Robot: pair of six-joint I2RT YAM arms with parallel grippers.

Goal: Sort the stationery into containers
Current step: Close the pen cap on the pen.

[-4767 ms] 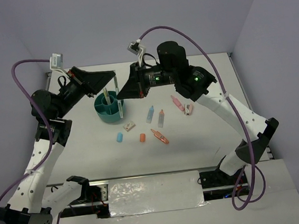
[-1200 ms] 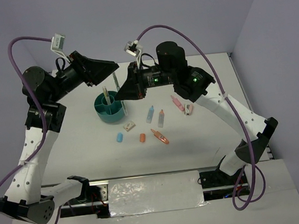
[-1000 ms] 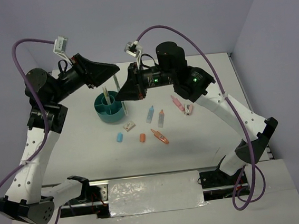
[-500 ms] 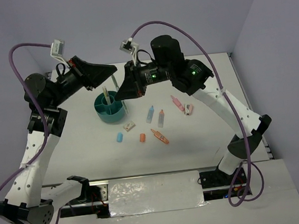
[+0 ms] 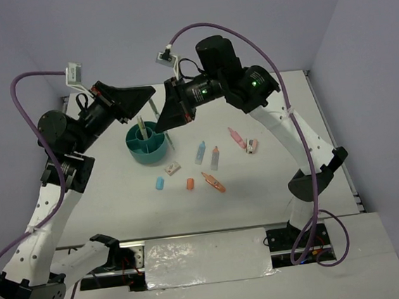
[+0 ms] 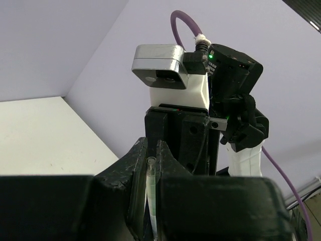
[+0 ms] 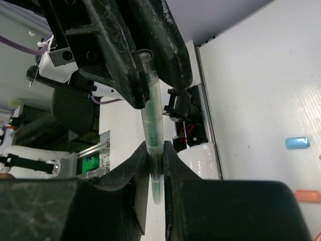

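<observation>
Both arms are raised over the far-left part of the desk (image 5: pixel 274 192), and their tools are brought tip to tip above the round teal tub (image 5: pixel 143 155). The left tool (image 5: pixel 153 92) is aimed rightward, the right tool (image 5: pixel 162 127) leftward and downward.

The grip is hidden from above. In the right wrist view a thin clear pen (image 7: pixel 150 100) is seen pinched between the right tool's fingers, its far end clamped by the left tool. The same pen end is seen squeezed between the left tool's fingers in the left wrist view.

The view from above shows a pencil (image 5: pixel 140 124) standing in the tub and the markers (image 5: pixel 200 151) and erasers (image 5: pixel 159 184) lying to its right.

Compared with five seconds ago, both arms have been lifted higher. The loose items are unmoved.
</observation>
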